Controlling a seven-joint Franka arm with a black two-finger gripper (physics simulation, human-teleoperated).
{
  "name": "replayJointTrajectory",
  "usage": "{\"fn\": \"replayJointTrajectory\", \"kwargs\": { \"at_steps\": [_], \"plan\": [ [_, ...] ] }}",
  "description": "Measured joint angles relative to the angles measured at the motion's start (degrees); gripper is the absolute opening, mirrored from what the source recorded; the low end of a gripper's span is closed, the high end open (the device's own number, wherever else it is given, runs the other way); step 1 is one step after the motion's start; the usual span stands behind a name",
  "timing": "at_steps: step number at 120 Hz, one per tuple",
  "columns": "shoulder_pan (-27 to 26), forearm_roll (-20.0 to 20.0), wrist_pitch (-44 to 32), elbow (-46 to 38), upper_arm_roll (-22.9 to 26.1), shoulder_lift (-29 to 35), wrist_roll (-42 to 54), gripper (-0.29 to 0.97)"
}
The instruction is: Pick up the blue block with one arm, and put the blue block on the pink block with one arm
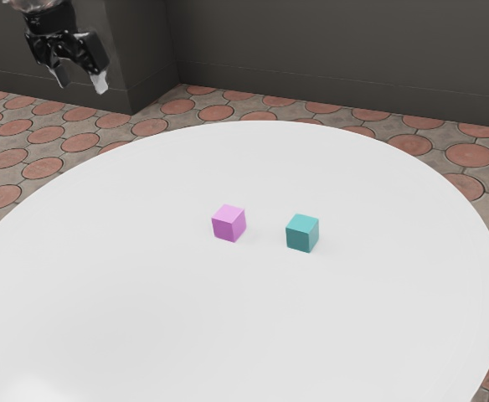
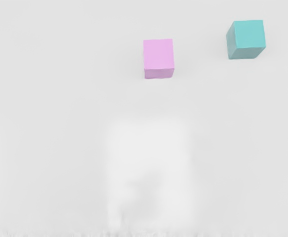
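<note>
A blue-green block (image 1: 302, 233) rests on the round white table (image 1: 144, 293), just to the exterior view's right of a pink block (image 1: 229, 223). A small gap separates the two. My gripper (image 1: 81, 79) hangs high at the exterior view's upper left, far from both blocks, open with nothing between its fingers. In the wrist view the pink block (image 2: 159, 59) and the blue-green block (image 2: 246, 39) both sit on the white surface, well ahead of my hand.
The table's edge curves round at the exterior view's right and back. Beyond it lie a brown tiled floor (image 1: 27, 142) and a dark wall with a jutting corner (image 1: 136, 50) behind my arm.
</note>
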State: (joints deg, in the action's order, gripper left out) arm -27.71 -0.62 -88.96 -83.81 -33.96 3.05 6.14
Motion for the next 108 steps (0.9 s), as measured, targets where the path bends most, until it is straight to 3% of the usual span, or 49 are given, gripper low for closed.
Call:
{"fn": "replayJointTrajectory", "kwargs": {
  "at_steps": [9, 20, 31, 45, 56, 65, 92, 108],
  "plan": [
    [2.1, 1.2, -4.3, -1.3, 0.5, -6.1, -0.4, 0.66],
    [15.5, 2.9, -10.4, -1.4, 16.5, -12.1, -0.9, 0.66],
    [17.9, 3.5, -16.0, -1.3, 21.6, -16.9, -2.6, 0.66],
    [17.4, 5.3, -20.4, 2.7, 22.6, -25.7, -4.6, 0.66],
    [17.1, 6.2, -22.3, 11.1, 22.7, -35.6, -5.8, 0.66],
    [16.3, 7.3, -22.4, 22.6, 22.7, -44.9, -6.7, 0.66],
    [14.2, 14.5, -16.7, 54.6, 21.4, -67.3, -12.8, 0.66],
    [11.8, 15.7, -14.2, 60.3, 20.0, -74.5, -15.8, 0.66]
  ]
}}
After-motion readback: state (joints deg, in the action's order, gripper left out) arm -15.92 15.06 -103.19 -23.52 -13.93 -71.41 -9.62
